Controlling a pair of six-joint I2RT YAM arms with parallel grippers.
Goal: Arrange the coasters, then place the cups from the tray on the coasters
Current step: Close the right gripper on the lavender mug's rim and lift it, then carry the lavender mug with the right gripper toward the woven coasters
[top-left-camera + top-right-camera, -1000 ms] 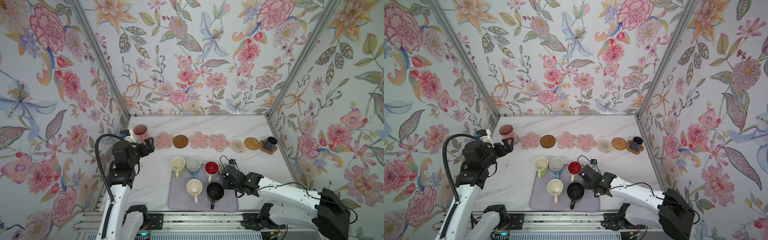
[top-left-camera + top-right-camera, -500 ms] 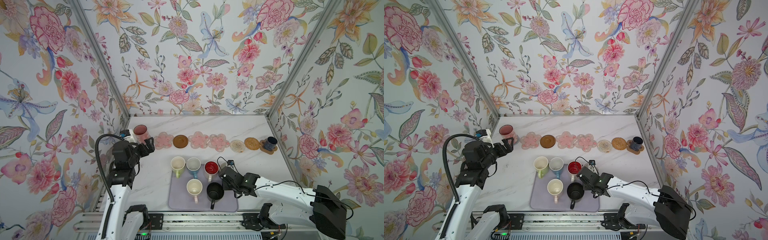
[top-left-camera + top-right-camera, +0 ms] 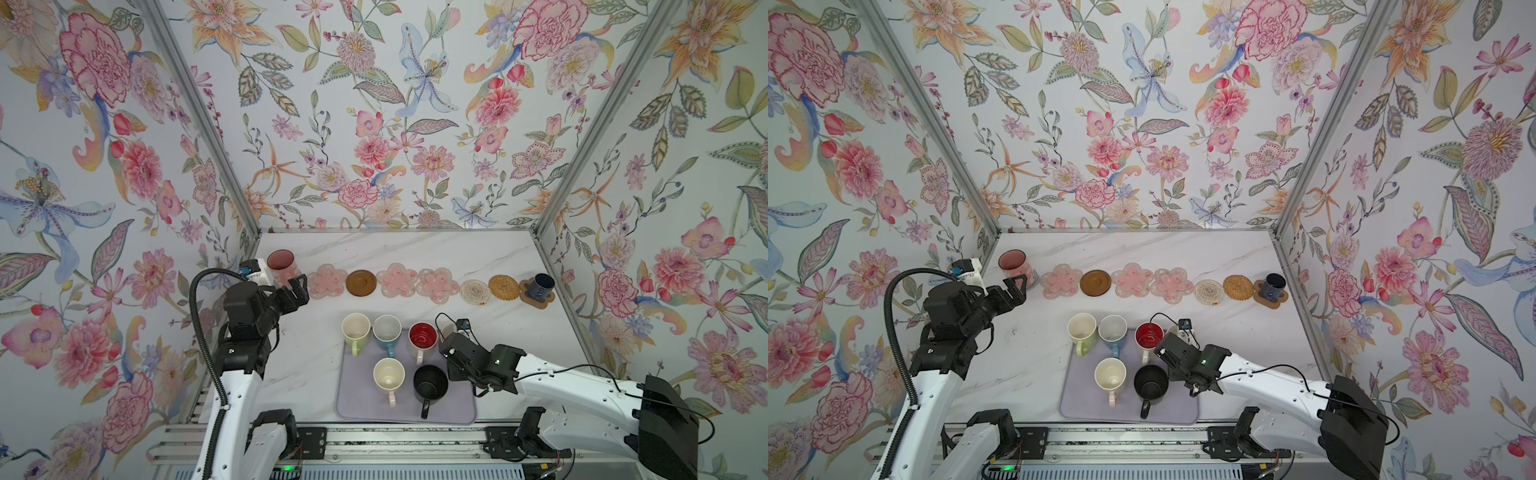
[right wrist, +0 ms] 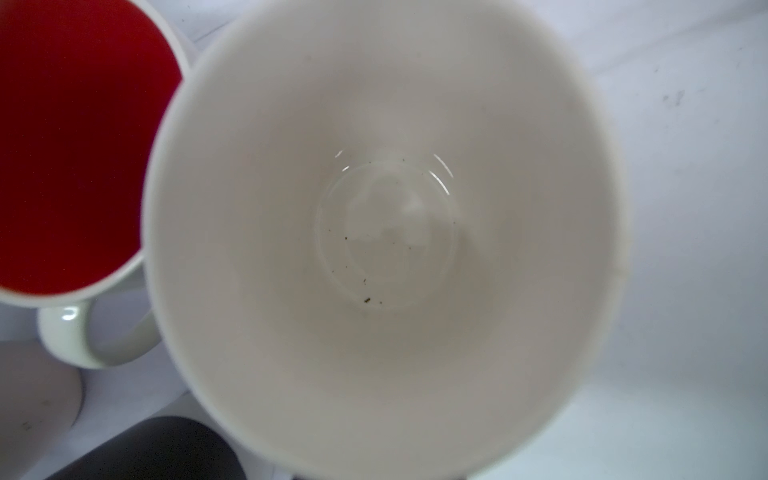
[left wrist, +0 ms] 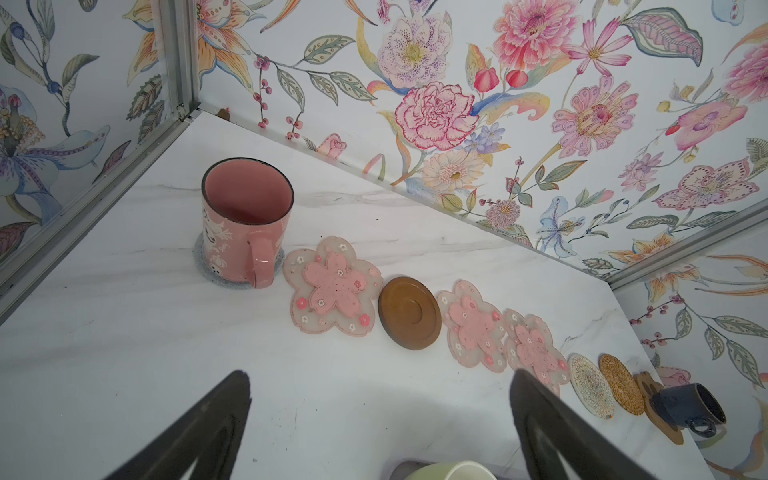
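At 12 o'clock: coasters [image 3: 397, 279] rowed, two cups [image 3: 280, 262] seated; six unplaced at 6. Left gripper [image 3: 299, 289] wide, right gripper [image 3: 449, 345] closed tight over pale cup [image 4: 382, 232].

We looked down in both top views from high in front onto the same tabletop [image 3: 415, 253] and tray [image 3: 1084, 409], left wrist view low along the coaster row [image 5: 409, 311], right wrist view very near, blurred, seemingly straight into a pale cup [image 4: 386, 232]

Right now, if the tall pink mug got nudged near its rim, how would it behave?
The tall pink mug looks taller than wide, so a high push would probably tip it. Its glossy glaze looks slippery, likely chippable. The grey coaster beneath might slide along.
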